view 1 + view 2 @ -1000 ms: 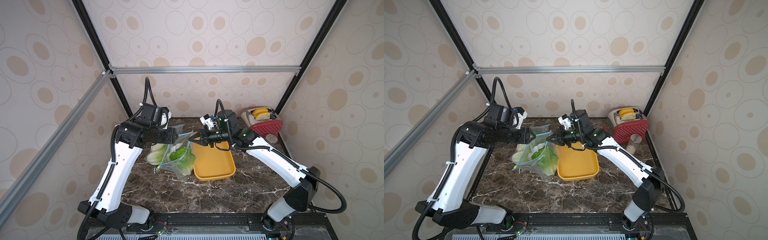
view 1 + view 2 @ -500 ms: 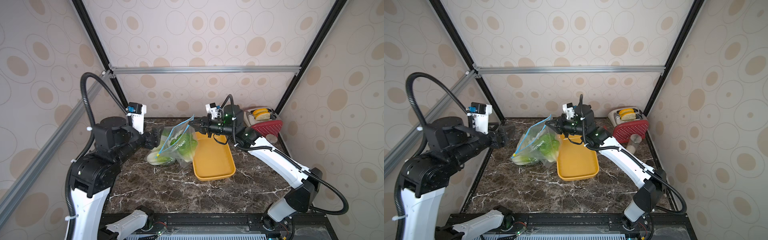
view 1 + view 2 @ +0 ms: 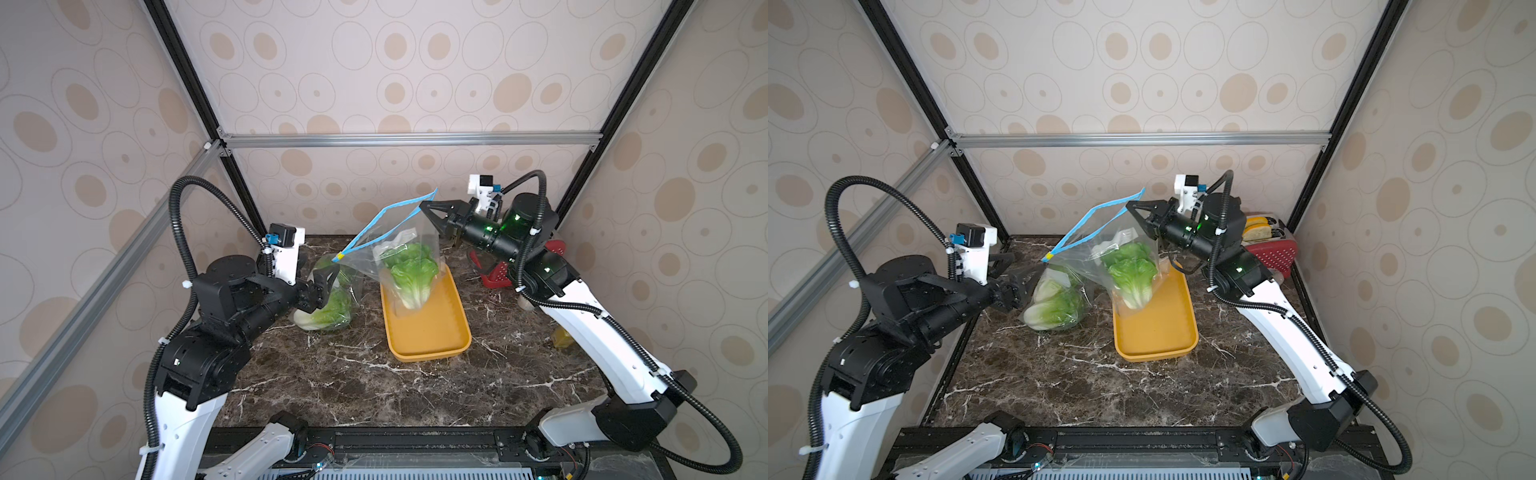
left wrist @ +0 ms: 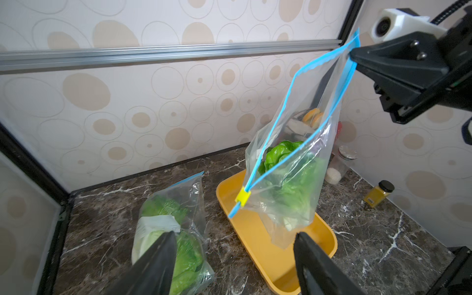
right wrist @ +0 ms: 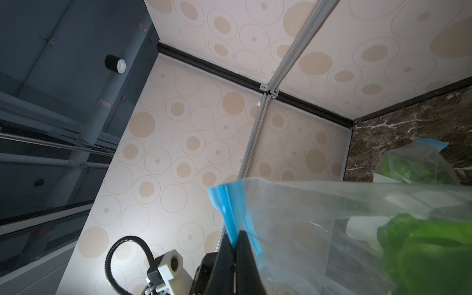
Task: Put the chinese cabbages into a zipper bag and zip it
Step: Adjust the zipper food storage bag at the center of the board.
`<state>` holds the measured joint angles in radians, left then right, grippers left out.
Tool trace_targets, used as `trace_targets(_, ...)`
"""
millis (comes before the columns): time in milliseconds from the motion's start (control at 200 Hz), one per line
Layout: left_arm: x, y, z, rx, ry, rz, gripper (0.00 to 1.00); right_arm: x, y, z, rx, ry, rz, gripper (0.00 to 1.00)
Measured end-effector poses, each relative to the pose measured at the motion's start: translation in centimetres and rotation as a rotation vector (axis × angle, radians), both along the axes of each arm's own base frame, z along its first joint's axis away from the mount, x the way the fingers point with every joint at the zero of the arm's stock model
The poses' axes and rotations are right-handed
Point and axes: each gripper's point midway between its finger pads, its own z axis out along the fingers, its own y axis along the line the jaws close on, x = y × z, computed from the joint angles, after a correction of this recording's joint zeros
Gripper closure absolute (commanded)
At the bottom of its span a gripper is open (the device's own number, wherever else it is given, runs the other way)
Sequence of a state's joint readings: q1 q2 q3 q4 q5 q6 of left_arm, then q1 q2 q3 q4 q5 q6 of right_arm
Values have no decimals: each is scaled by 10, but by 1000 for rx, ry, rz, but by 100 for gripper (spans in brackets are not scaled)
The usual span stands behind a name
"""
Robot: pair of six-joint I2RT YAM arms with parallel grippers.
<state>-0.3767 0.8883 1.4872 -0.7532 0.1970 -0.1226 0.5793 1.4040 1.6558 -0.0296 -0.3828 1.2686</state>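
Above the yellow tray (image 3: pixel 428 332), the right tool (image 3: pixel 423 205) pinched the zipper bag (image 3: pixel 405 235) by its top corner, a chinese cabbage (image 3: pixel 411 274) hanging inside. The left tool (image 4: pixel 234 236), wide and empty, would best take the yellow slider (image 4: pixel 242 196) and draw it up the taut track.

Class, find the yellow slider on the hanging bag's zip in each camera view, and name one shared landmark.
Both top views: slider at the zip's low end on the hanging bag, left of the tray.
Left wrist: mid-picture, over the tray's rim.
Right wrist: not in it.
Landmark: yellow tray, absent only from the right wrist.
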Motion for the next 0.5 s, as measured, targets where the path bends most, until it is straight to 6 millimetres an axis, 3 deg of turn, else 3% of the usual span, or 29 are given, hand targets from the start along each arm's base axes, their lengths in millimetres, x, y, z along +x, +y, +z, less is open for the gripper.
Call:
trace_targets(185, 18, -32, -33, -46, -12, -130, 44, 5, -15, 2, 7, 14, -26, 100)
trace_targets(325, 42, -60, -52, -95, -26, -229, 47, 6, -20, 1, 13, 25, -13, 100)
trace_targets(501, 60, -78, -76, -141, -32, -286, 52, 5, -27, -2, 23, 45, -9, 100)
